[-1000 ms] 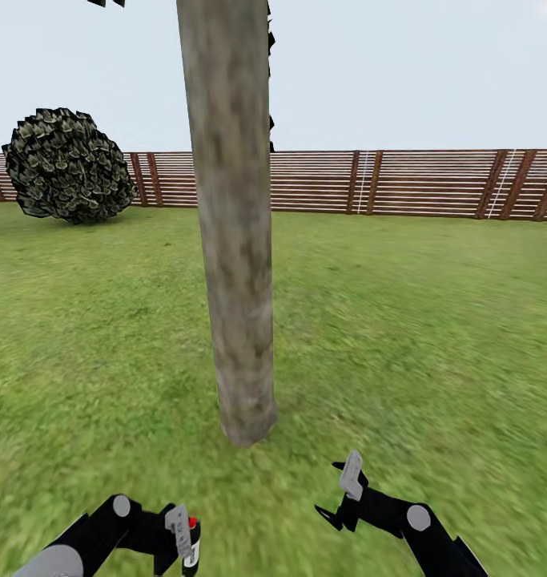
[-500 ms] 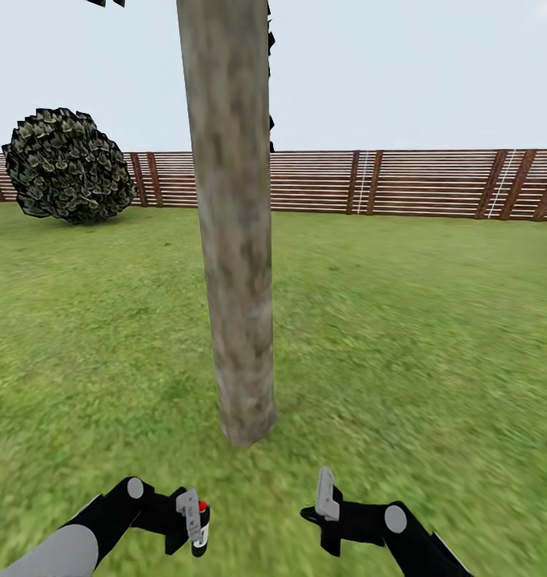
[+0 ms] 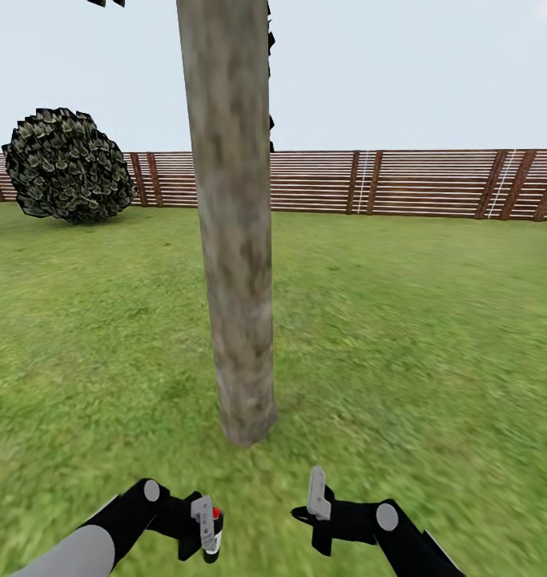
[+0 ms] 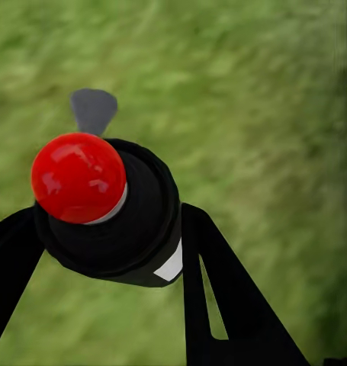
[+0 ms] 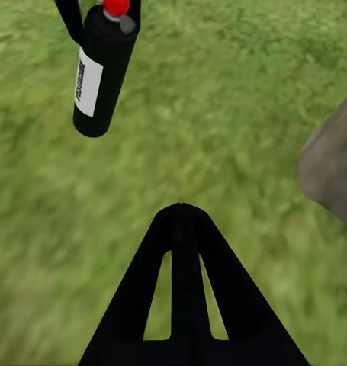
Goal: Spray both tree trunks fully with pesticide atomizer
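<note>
Two end effectors hang low over the lawn in front of a pale, mottled tree trunk (image 3: 233,224), seen from the robot's head. The left end effector (image 3: 207,525) is closed around the pesticide atomizer (image 3: 215,529), a black canister with a red button on top and a white label on its side; in the left wrist view the dark fingers (image 4: 219,290) sit tight against either side of the can's body, the red cap facing the camera with blurred grass (image 4: 249,99) beyond. The right wrist view catches the same atomizer (image 5: 103,69) hanging above the ground, clamped near its top, label turned outward.

The right end effector (image 3: 315,501) holds nothing; its grey wrist camera housing stands upright, and how far its jaws are parted cannot be told from these views. It sits just beside the atomizer, the two apart with grass between them, both nearer the robot than the foot of the trunk. The trunk base (image 5: 332,164) shows at the edge of the right wrist view.

Behind the trunk the grass runs back to a brown slatted fence (image 3: 417,183), with a round dark bush (image 3: 69,164) against the fence to the trunk's left.
</note>
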Available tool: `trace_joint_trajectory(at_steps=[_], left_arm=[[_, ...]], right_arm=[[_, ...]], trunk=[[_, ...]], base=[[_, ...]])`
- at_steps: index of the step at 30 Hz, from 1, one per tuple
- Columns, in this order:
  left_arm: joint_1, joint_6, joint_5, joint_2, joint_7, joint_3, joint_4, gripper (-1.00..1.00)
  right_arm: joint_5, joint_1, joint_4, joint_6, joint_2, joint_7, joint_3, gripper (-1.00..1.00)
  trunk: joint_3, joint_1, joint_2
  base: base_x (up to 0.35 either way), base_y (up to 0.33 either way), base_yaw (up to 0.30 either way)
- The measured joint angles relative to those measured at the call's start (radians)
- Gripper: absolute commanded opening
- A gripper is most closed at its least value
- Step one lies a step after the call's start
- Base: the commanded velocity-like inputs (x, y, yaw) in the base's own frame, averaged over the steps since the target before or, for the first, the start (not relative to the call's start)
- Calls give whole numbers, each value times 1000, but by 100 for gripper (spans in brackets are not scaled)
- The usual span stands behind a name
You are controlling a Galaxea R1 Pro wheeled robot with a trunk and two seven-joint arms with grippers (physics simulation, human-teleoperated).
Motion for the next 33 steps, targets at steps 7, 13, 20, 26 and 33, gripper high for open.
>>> trace_joint_trajectory(at_steps=[7,13,20,26,33], left_arm=[[1,-2,-6,-35,-1,-4,0,-100],[0,2,-4,-58,0,-87,-1,-100],[-1,1,-5,-92,0,-102,-1,-100],[-2,-1,-5,-122,0,-103,-6,-100],[-1,2,-4,-132,-1,-103,-45,-100]], right_arm=[[0,-6,-5,0,13,0,0,-100],[0,-7,-14,0,19,0,0,-100],[0,-7,-13,0,27,0,1,-100],[0,-7,-11,0,33,0,2,-100],[0,-7,-13,0,36,0,2,-100]], trunk=[[0,0,0],[0,0,0],[0,0,0],[0,0,0],[0,0,0]], base=[[0,0,0],[0,0,0],[0,0,0],[0,0,0],[0,0,0]])
